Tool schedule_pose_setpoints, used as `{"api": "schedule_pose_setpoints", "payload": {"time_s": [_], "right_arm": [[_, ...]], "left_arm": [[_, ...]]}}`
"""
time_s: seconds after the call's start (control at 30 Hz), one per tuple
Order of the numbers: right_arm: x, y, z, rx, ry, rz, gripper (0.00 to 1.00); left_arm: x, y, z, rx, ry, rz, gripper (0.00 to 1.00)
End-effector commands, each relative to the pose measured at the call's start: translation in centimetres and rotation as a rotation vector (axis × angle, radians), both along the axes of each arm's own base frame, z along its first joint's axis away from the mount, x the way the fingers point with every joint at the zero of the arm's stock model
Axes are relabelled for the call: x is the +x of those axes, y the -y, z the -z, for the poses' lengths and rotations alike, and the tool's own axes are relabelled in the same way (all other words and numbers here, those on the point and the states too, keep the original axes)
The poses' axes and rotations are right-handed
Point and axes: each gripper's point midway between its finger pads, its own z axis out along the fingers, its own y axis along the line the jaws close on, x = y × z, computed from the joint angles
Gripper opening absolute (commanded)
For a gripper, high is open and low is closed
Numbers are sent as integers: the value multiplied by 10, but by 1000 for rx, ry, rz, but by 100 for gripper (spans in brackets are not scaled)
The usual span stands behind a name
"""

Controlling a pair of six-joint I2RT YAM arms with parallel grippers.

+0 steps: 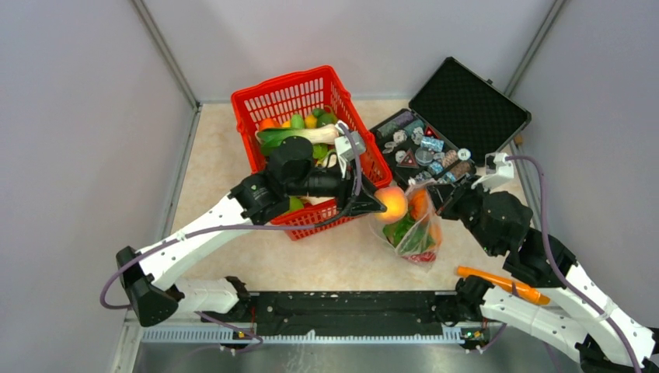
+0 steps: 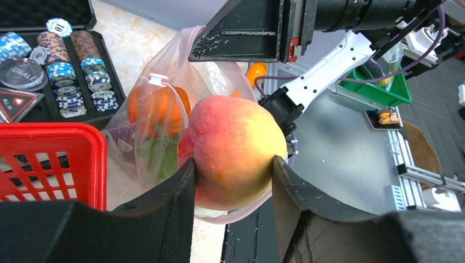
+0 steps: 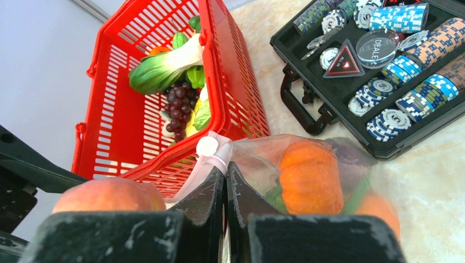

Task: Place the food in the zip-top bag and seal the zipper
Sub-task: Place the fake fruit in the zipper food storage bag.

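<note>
My left gripper (image 1: 382, 203) (image 2: 233, 167) is shut on a peach (image 1: 393, 203) (image 2: 233, 148), a piece of the food, held just at the mouth of the zip-top bag (image 1: 416, 227) (image 2: 159, 129). The clear bag holds an orange pumpkin (image 3: 310, 178) (image 2: 156, 107) and green leaves (image 1: 404, 231). My right gripper (image 3: 225, 174) (image 1: 435, 194) is shut on the bag's top edge, by the pinkish zipper (image 3: 193, 176) and its white slider (image 3: 208, 147). The peach (image 3: 107, 194) hangs to that gripper's left.
The red basket (image 1: 284, 81) (image 3: 222, 82) stands behind the left arm with bok choy (image 3: 164, 63), grapes (image 3: 178, 107) and other toy food. An open black case (image 1: 466, 105) of poker chips (image 3: 403, 101) (image 2: 66, 76) sits right of it, close behind the bag.
</note>
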Motion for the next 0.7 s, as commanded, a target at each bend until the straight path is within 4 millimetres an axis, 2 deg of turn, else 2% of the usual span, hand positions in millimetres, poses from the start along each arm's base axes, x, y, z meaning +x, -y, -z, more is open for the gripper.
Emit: {"api": "schedule_pose_setpoints", "payload": {"time_s": [0.0,0.33,0.6,0.67], "right_arm": [[4,-6,-18,70,43,-3,0],[4,-6,-18,70,43,-4,0],[4,-6,-18,71,43,-4,0],[3,-6,-18,70,43,-5,0]], "left_arm": [[-1,9,-21,-57,79,4,9],[-7,28,5,67,78,26,10],[-9,21,-24,-20,199,-64,14],[-18,20,-29,-32,215,-11,16]]}}
